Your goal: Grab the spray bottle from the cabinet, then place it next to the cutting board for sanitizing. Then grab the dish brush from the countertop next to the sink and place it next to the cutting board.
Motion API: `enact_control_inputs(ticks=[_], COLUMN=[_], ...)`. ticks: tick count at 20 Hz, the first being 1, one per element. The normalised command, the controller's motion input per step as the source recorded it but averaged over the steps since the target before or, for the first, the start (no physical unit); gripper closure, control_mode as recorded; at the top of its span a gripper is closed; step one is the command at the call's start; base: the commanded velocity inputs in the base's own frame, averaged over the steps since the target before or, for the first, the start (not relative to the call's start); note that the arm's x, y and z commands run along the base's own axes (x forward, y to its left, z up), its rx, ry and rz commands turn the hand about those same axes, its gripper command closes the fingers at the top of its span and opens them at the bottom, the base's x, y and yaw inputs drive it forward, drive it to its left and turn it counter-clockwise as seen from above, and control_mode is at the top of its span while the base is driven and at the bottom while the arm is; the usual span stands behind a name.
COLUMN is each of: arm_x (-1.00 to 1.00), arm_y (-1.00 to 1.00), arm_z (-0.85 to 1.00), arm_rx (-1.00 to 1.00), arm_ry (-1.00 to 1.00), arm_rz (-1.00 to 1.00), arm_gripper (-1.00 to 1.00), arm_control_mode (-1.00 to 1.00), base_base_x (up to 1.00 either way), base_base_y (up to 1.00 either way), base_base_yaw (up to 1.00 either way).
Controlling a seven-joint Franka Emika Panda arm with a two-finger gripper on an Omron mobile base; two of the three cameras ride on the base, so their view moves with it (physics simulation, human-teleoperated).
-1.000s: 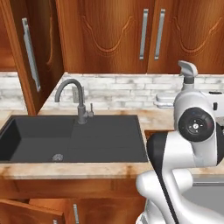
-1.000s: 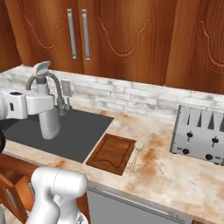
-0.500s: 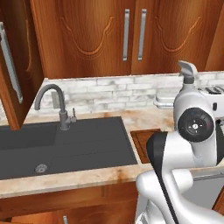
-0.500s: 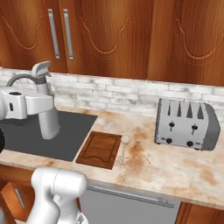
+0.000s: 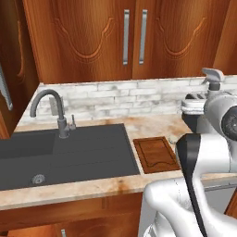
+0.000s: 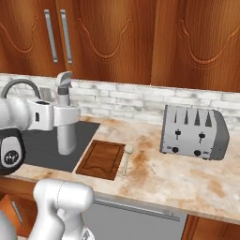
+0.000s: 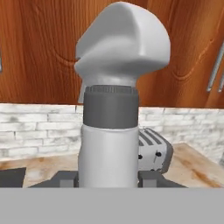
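End effector (image 7: 109, 179) clamped on spray bottle (image 7: 114, 100), bottle upright above sink (image 6: 44, 145) edge, beside cutting board (image 6: 101, 158).

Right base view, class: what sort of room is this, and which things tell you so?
Most likely a home kitchen, rendered. A dark sink with a curved faucet is set into a marble-look countertop, a toaster stands by the brick backsplash, and wooden wall cabinets hang above.

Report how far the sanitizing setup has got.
Done: the spray bottle is out of the cabinet and clamped upright in the gripper.
In hand: it is held above the sink edge, left of the cutting board.
Left: set it beside the board; the dish brush already lies along the board's right side.
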Motion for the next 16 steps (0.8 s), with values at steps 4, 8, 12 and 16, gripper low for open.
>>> enact_control_inputs(ticks=[4,8,12,16], arm_x=[0.0,0.0,0.1,0.32], arm_y=[-0.62,-0.7,-0.79,-0.82], arm_z=[-0.57,-0.66,-0.72,-0.64], arm_rx=[0.0,0.0,0.01,0.13], arm_ry=[0.0,-0.05,-0.1,-0.04], arm_rz=[0.23,0.34,0.43,0.49], arm_gripper=[1.0,1.0,1.0,1.0], arm_control_mode=[-1.0,-1.0,-1.0,-1.0], base_base_x=[0.0,0.0,0.0,0.0], base_base_y=[0.0,0.0,0.0,0.0], base_base_yaw=[0.0,0.0,0.0,0.0])
